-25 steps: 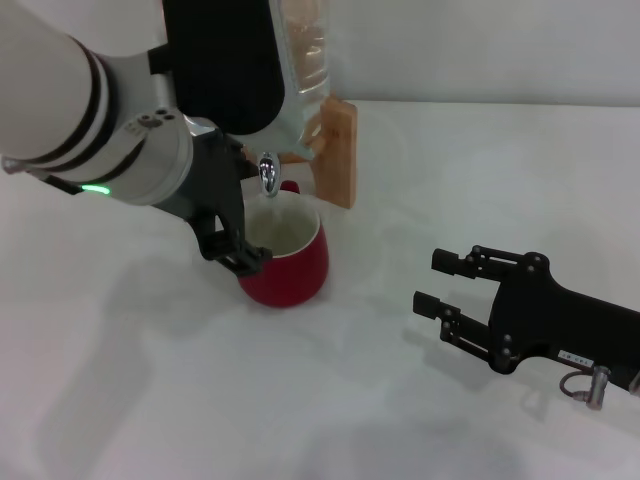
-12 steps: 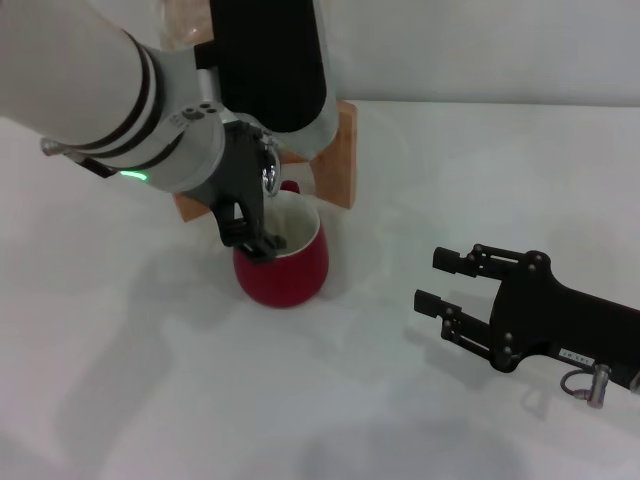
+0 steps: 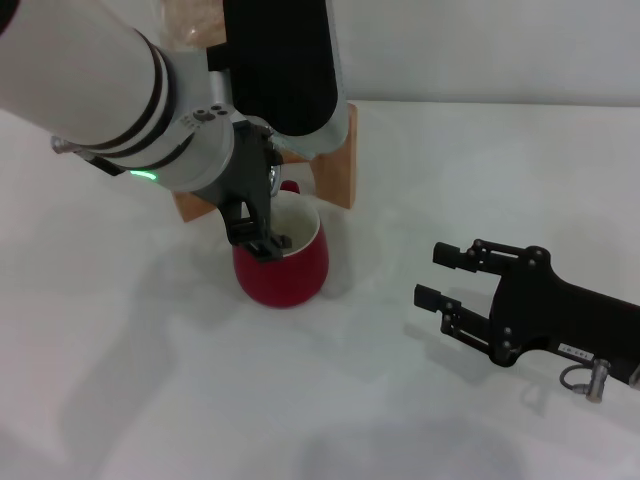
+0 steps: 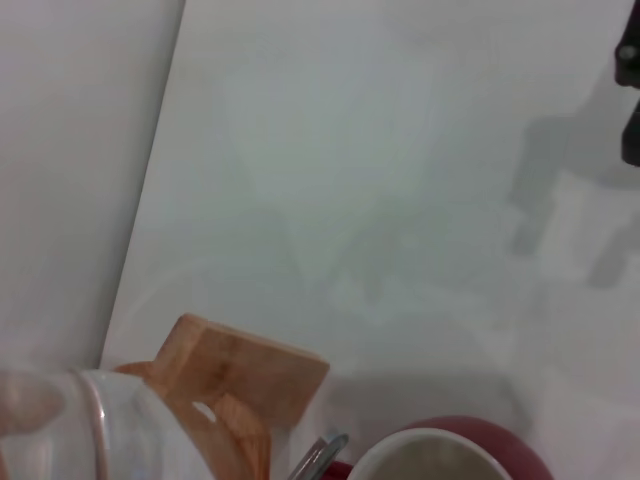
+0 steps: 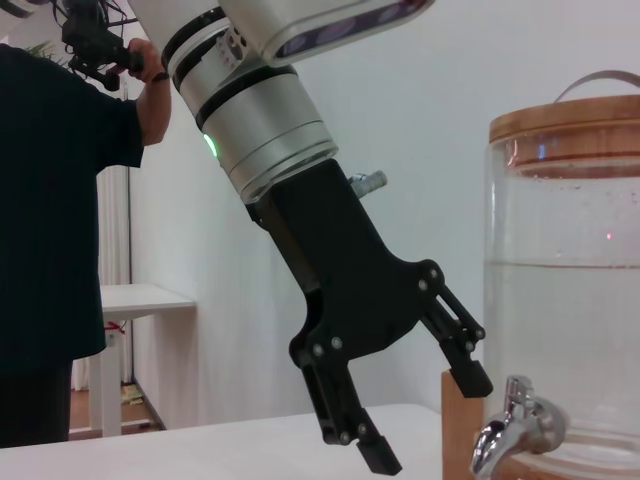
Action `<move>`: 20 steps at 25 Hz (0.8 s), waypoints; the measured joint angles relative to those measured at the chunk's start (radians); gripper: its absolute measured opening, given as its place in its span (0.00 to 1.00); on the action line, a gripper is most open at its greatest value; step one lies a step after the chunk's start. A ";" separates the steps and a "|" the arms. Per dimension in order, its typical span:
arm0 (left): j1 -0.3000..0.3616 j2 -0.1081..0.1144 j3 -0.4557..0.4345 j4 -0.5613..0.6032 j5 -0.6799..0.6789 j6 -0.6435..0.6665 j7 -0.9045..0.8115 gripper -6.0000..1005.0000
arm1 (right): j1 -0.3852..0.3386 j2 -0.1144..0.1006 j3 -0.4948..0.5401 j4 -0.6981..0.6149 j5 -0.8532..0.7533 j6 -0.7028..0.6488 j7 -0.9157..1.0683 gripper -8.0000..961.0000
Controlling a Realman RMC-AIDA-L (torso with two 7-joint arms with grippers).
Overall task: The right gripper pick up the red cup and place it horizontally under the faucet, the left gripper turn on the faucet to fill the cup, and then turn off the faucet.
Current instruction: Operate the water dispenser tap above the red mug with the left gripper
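I'm seeing bright, even overhead light washing the white table (image 3: 480, 180) nearly featureless. Soft grey shadows are pooling at seven o'clock of the left arm (image 3: 110, 90). My left wrist view is looking hazy, the wooden stand (image 4: 235, 375) blurring at six o'clock.

Left gripper (image 3: 262, 222) over upright red cup (image 3: 283, 262) beneath faucet (image 3: 272, 176); right gripper (image 3: 442, 276) apart, fingers (image 3: 462, 257) spread

No legible text, brand, number or sign is showing in any view. A small white label is sitting on the body of the right gripper (image 3: 432, 276) in the head view, but its characters are too small to read.
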 joint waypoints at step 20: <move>-0.039 0.000 0.013 -0.054 -0.005 0.024 0.005 0.88 | -0.001 0.001 0.007 -0.001 0.000 -0.001 0.000 0.49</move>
